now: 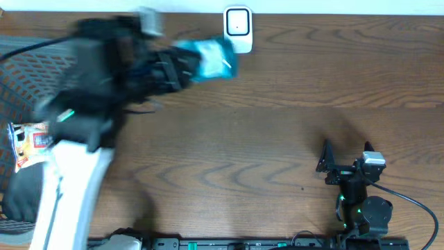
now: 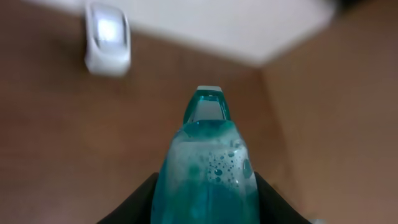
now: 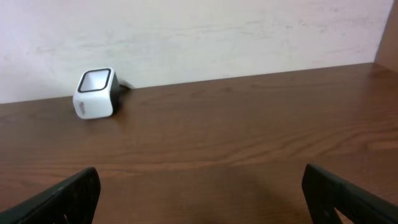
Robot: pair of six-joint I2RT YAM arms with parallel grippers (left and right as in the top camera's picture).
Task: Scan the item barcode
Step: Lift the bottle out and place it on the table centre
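A teal bottle of foamy liquid [image 1: 211, 59] [image 2: 208, 168] is held in the air at the back of the table, my left gripper [image 1: 182, 67] [image 2: 205, 202] shut on its body. Its capped end points toward the white barcode scanner [image 1: 237, 29] [image 2: 107, 38] [image 3: 95, 93] by the back wall, just right of it in the overhead view. The left arm is motion-blurred there. My right gripper [image 1: 345, 154] [image 3: 199, 193] rests open near the front right, nothing between its fingers, facing the scanner from afar.
A dark mesh basket [image 1: 17, 62] at the far left holds a snack packet [image 1: 31, 142]. The white wall [image 3: 186, 31] runs along the table's back edge. Bare wood lies between the two arms.
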